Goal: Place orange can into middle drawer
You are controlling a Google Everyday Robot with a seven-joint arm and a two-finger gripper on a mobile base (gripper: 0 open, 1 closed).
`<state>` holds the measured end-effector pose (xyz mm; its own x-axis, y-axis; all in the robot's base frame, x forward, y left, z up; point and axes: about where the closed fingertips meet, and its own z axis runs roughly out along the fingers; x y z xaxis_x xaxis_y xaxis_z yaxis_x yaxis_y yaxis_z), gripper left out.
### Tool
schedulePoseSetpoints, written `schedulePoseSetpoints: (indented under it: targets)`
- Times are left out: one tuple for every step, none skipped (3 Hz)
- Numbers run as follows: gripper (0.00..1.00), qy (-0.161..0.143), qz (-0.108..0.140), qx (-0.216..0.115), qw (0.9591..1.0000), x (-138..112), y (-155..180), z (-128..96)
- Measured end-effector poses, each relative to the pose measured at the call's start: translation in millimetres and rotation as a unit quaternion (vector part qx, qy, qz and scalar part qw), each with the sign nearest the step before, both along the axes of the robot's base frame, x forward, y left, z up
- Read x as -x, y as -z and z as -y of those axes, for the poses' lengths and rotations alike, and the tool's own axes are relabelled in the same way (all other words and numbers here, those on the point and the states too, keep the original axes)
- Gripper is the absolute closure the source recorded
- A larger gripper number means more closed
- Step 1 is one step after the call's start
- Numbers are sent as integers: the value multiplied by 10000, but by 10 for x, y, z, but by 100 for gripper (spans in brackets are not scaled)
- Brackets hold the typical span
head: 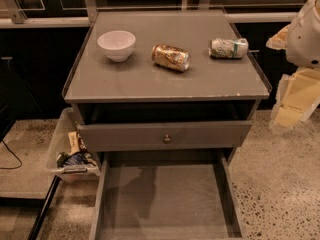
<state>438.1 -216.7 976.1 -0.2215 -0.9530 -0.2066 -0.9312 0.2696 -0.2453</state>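
The orange can (171,57) lies on its side on the grey cabinet top (125,81), near the middle. The middle drawer (165,199) is pulled far out below, and its flat grey floor is bare. My gripper (294,100) hangs at the far right edge of the view, beside the cabinet's right front corner and off the top. It is well to the right of the orange can and holds nothing that I can see. The white arm housing (309,31) sits above it.
A white bowl (116,44) stands at the left of the top. A pale green-and-white can (228,48) lies at the right rear. A drawer with a knob (166,138) is slightly open above the middle drawer. A clear bin of snack packets (70,151) sits on the floor at the left.
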Motion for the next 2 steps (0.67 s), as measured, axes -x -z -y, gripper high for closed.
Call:
schedulePoseSetpoints:
  targets:
    - [0,-1,1,0,10000,-1,0,-1]
    - [0,-110,79,-31,9999,-107,-2,-62]
